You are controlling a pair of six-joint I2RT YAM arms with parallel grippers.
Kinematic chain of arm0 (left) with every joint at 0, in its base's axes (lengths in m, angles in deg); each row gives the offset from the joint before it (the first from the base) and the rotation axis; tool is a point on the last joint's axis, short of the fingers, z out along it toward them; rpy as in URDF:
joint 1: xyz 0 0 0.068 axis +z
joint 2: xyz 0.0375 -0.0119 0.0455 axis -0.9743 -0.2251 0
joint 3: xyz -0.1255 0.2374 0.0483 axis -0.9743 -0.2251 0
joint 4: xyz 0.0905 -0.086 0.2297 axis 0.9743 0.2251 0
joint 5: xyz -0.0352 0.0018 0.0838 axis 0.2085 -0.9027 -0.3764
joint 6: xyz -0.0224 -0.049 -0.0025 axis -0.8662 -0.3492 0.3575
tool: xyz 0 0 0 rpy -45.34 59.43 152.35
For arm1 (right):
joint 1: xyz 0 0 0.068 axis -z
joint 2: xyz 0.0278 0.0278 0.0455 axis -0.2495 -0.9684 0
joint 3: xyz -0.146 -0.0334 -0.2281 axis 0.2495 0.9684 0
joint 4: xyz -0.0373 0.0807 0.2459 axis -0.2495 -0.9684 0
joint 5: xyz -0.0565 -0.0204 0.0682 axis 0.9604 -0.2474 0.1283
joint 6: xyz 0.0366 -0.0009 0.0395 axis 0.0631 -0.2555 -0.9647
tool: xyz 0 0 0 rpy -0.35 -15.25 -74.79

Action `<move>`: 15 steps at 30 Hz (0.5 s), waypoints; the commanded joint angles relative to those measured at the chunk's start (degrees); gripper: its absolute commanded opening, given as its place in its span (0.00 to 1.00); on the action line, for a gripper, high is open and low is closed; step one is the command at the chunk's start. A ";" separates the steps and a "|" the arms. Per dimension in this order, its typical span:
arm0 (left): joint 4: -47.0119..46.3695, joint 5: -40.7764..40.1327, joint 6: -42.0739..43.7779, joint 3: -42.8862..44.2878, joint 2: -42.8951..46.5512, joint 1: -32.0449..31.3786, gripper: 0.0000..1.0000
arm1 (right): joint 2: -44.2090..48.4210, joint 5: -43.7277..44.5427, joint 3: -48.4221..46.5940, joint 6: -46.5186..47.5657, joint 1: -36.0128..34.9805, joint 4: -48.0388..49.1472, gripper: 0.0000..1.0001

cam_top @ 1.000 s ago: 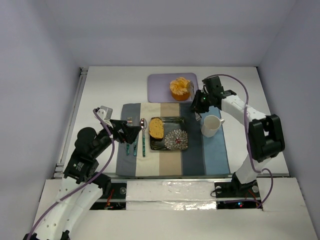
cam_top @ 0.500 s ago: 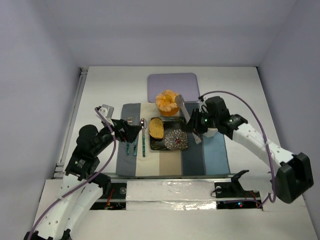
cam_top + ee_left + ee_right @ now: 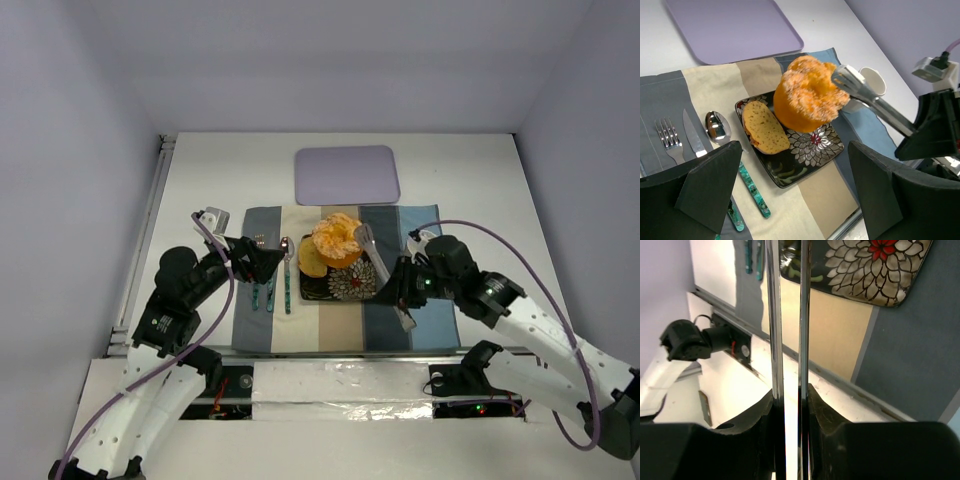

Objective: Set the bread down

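One piece of bread (image 3: 311,261), a small golden slice with a browner crust, lies on the left part of the dark flowered plate (image 3: 352,288); it also shows in the left wrist view (image 3: 765,128) on the plate (image 3: 807,156). My right gripper (image 3: 399,288) (image 3: 790,396) is shut on metal tongs (image 3: 374,262) (image 3: 788,315) (image 3: 875,102). The tongs grip the round orange bread, held just above the plate, right of the slice. My left gripper (image 3: 262,262) (image 3: 795,182) is open and empty, above the cutlery left of the plate.
A purple tray (image 3: 347,173) (image 3: 730,25) lies at the back. A striped placemat (image 3: 270,330) bears the plate, a fork (image 3: 669,140), a knife (image 3: 692,137) and a spoon (image 3: 716,125). A white cup (image 3: 873,82) stands right of the plate, mostly behind my right arm.
My right arm has carried the orange bread in the tongs from the purple tray toward me, to above the plate beside the slice. The left arm has barely moved.
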 commanded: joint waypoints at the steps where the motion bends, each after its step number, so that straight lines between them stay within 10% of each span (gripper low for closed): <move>1: -2.88 0.93 0.52 -0.67 -0.34 0.41 0.86 | 4.60 1.59 -0.66 -1.91 -0.22 -0.41 0.13; 15: -2.88 1.02 0.52 -0.75 0.27 0.41 0.86 | 9.97 1.42 5.23 -3.31 -0.22 -5.27 0.13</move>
